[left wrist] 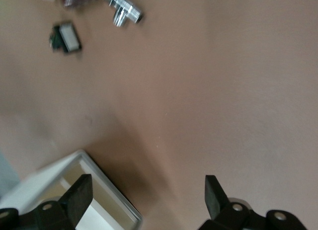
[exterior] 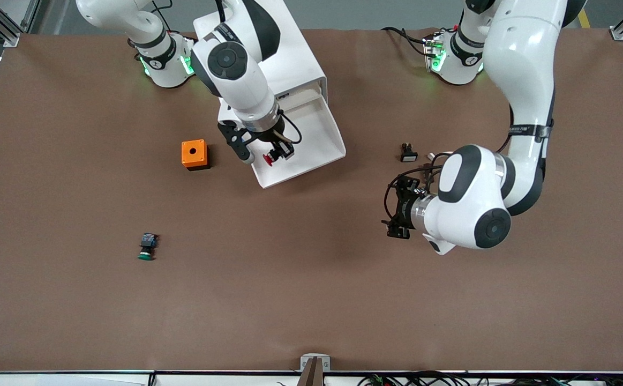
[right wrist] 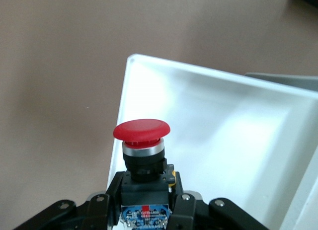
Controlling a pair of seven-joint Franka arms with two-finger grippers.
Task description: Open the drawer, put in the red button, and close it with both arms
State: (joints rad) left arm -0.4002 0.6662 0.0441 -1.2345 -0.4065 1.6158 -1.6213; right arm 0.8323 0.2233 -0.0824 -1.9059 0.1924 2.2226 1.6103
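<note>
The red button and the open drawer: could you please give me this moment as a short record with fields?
drawer: pulled out of the cabinet, open
red button: gripped by its black body, over the drawer's front corner
right gripper: shut on the red button, over the drawer
left gripper: open, empty, over bare table toward the left arm's end
green button: on the table, nearer the front camera than the orange box
orange box: beside the drawer
task stage: button not yet released
</note>
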